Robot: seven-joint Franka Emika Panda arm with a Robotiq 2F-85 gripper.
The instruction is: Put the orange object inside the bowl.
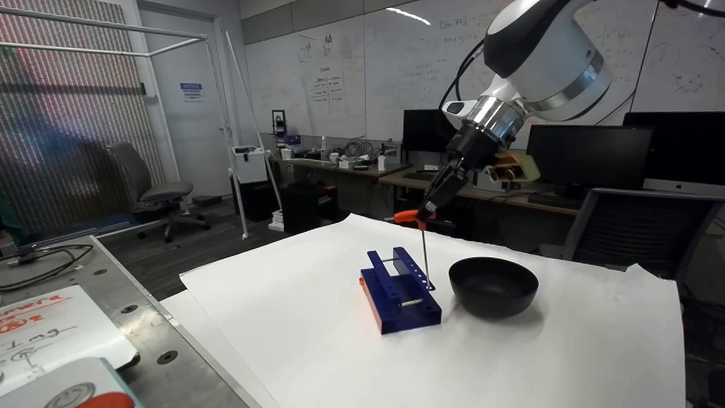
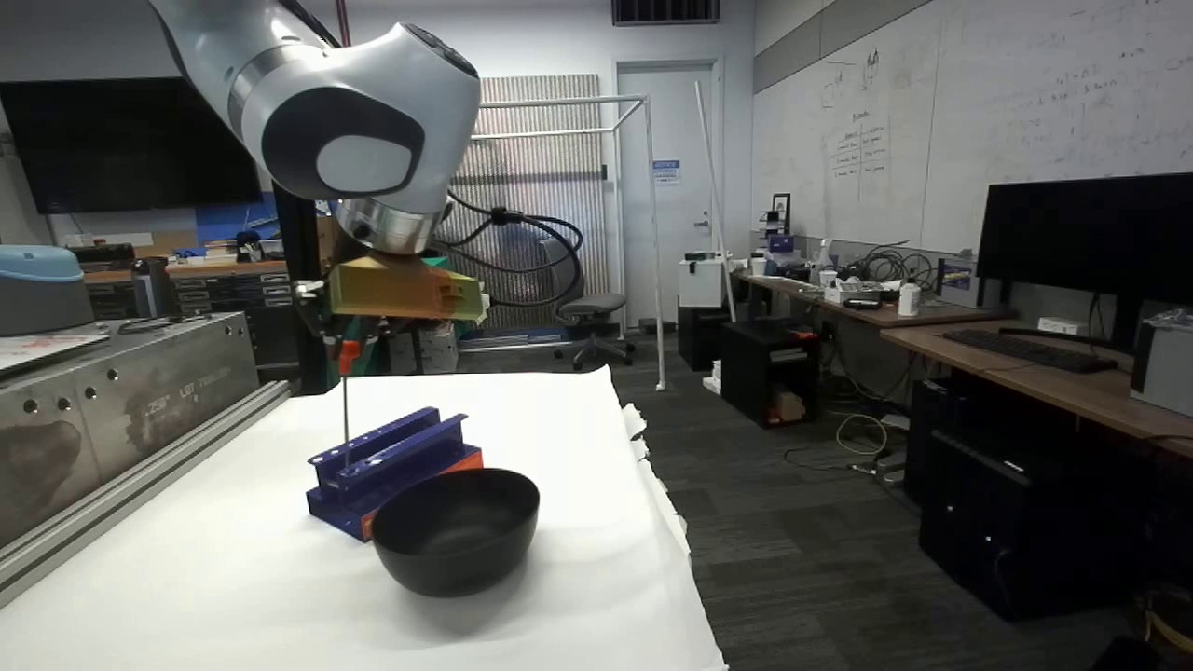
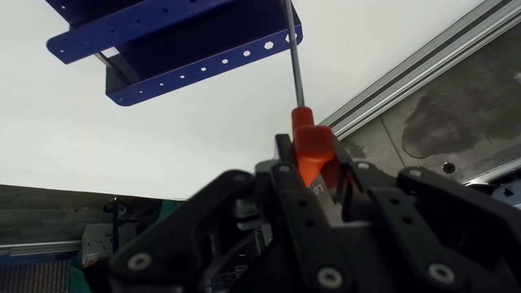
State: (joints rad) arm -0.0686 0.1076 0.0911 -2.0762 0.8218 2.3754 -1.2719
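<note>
Black bowl [image 2: 455, 533]: nearest me in an exterior view, upright on the white-covered table [image 2: 298, 610], and no tool in it.
Blue stand [image 2: 410, 471]: just beside the bowl, at its 10 o'clock; a low sideways sweep could shove it into the rim.
Orange-handled tool [image 2: 349, 359]: over the stand, roughly 11 o'clock from the bowl, so the delivery isn't made. Its steel shaft [image 3: 296, 69] points down, close to upright, and seems to end at the stand's bowl-side rail; I can't tell whether the tip is clear or sitting in a hole. If it isn't clear, heading for the bowl without lifting first would snag it and drag the stand.
Gripper [image 3: 312, 146]: closed round the handle, fingers [image 3: 283, 144] on either side. A knock on that long shaft could twist the handle in the grip; let go upright and high, the tool might topple over the rim.
Desk [image 2: 1025, 373]: off at 2 o'clock, well apart, out of harm's way.
</note>
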